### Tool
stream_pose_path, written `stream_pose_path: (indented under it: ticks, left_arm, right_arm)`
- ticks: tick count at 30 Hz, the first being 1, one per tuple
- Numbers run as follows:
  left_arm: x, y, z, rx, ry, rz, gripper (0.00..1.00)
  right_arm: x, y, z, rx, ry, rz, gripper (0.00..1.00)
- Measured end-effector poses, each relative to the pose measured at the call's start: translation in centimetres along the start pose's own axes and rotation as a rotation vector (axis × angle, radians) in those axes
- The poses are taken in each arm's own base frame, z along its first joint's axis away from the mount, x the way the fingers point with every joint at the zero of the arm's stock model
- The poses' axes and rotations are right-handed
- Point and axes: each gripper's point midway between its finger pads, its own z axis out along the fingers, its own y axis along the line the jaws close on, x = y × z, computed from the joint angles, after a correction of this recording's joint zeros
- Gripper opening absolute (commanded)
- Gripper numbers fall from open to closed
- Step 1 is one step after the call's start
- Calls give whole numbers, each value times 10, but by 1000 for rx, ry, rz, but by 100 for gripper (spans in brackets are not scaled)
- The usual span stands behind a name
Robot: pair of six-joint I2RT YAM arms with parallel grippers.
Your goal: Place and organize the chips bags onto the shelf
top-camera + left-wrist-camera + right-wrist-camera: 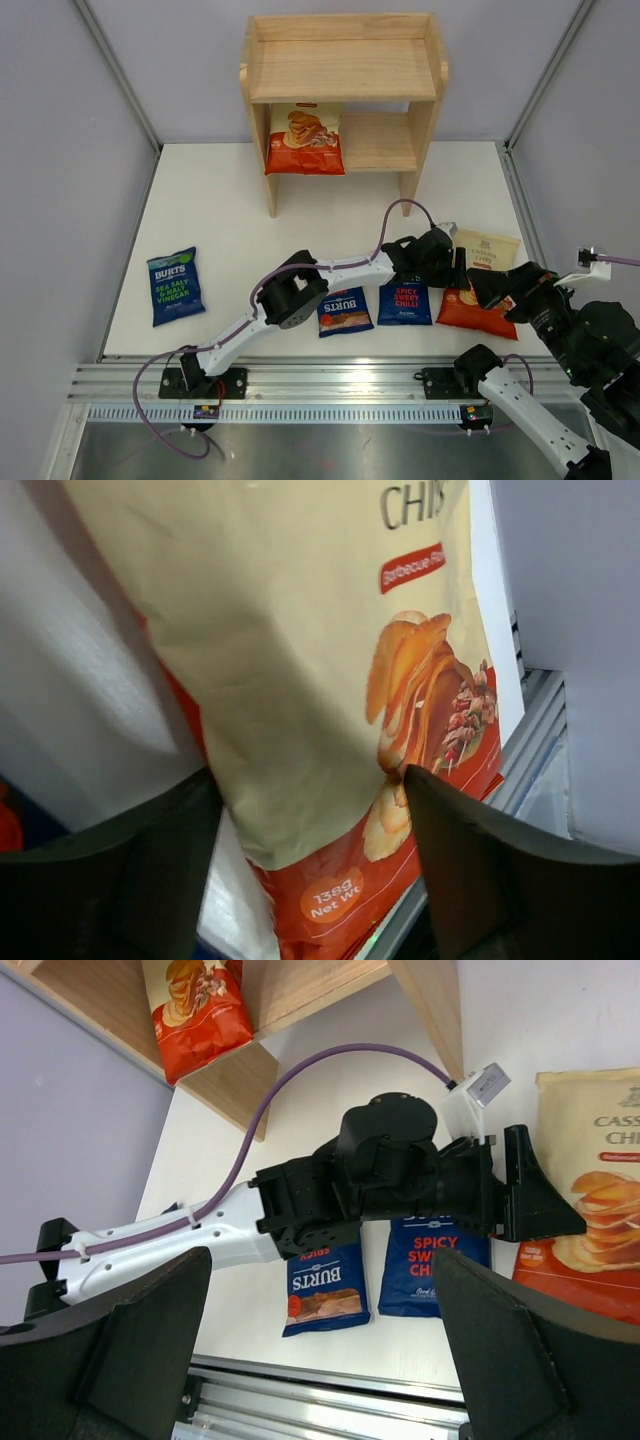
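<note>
left gripper (308,780): jaws wide open, one finger on each side of the table cassava bag (330,680). this bag lies flat on the right side of the table (220,200). contact with the bag cannot be determined.

right gripper (320,1260): jaws wide open, holding nothing, positioned near the same bag.

shelved cassava bag (304,140): upright at the left end of the lower tier of the shelf (345,70).

left chilli bag (345,311) and right chilli bag (405,301): flat, side by side, near edge.

sea salt bag (175,286): flat, near left, well apart.
</note>
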Motion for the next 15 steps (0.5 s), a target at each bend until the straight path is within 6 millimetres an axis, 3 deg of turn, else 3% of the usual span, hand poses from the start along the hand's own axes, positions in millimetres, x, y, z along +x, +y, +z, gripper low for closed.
stream_pose_path:
  ticks: [1, 2, 5, 11, 15]
  left_arm:
    - [1, -1, 2, 10, 2, -8, 51]
    - [2, 0, 4, 16, 5, -17, 29]
    - [4, -6, 8, 59, 7, -24, 6]
    - [11, -17, -4, 188, -18, 0, 0]
    - [17, -21, -35, 244, -45, 26, 0]
  right_arm:
    - [2, 1, 1, -5, 7, 2, 100]
    - [3, 2, 1, -9, 11, 3, 99]
    - [5, 3, 3, -21, 12, 12, 99]
    - [7, 2, -2, -49, -6, 22, 100]
    - [5, 4, -2, -60, -22, 30, 99]
